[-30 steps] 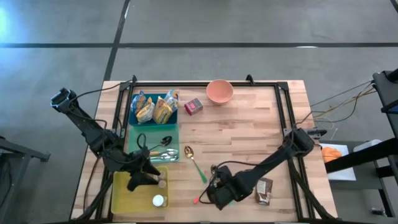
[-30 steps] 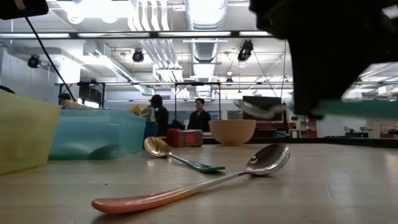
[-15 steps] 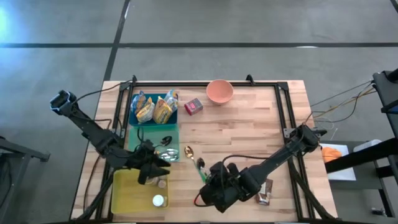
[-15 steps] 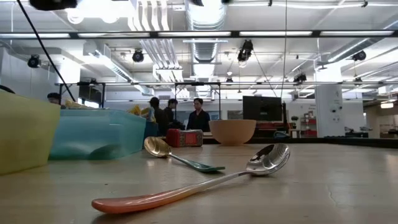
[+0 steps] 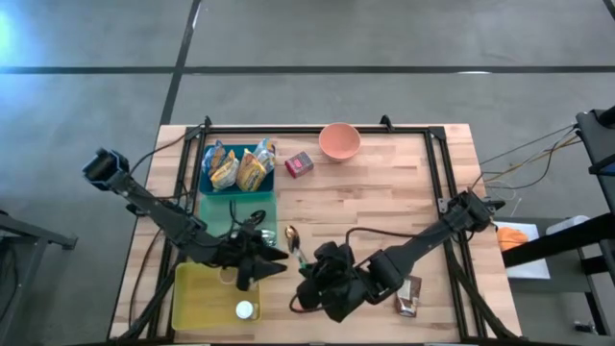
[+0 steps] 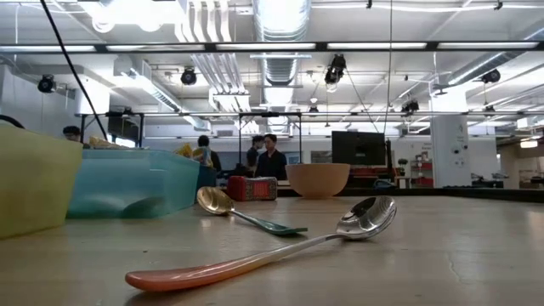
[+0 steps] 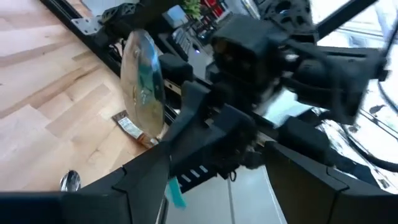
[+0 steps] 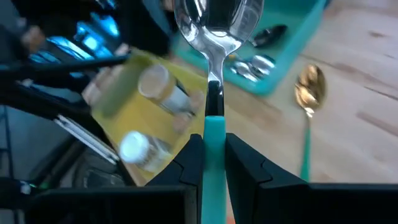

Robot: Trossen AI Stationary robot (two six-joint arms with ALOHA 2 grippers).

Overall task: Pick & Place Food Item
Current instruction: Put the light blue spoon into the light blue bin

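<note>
My right gripper (image 8: pixel 214 142) is shut on a spoon with a teal handle and a silver bowl (image 8: pixel 217 18), above the table's near middle (image 5: pixel 317 274). My left gripper (image 5: pixel 264 258) stands open at the yellow bin's (image 5: pixel 197 298) far right corner and points level toward the right gripper. Nothing shows between its fingers. The left wrist view shows the held spoon's bowl (image 7: pixel 143 81) in front of the right arm. Snack packets (image 5: pixel 238 168) lie in a blue bin, a red box (image 5: pixel 299 164) rests beside it, and a brown wrapper (image 5: pixel 408 294) lies near the right. My right gripper pinches the spoon's teal handle (image 8: pixel 214 121) between its two fingers. The spoon runs along the fingers and sticks out ahead of them, bowl foremost. The fingers slant down toward the table's left. The spoon is lifted clear of the table.
A gold spoon with a green handle (image 6: pixel 242 214) and a silver spoon with a pink handle (image 6: pixel 255 259) lie on the wood. A teal tray (image 5: pixel 213 231) holds cutlery. Small bottles (image 5: pixel 245 309) lie in the yellow bin. A pink bowl (image 5: pixel 339 141) stands at the far edge.
My right gripper has risen with the teal-handled spoon, out of the low view, and gone a little toward the table's left. My left gripper has risen a little higher above the yellow bin, tipped up to level, and moved toward the table's right.
</note>
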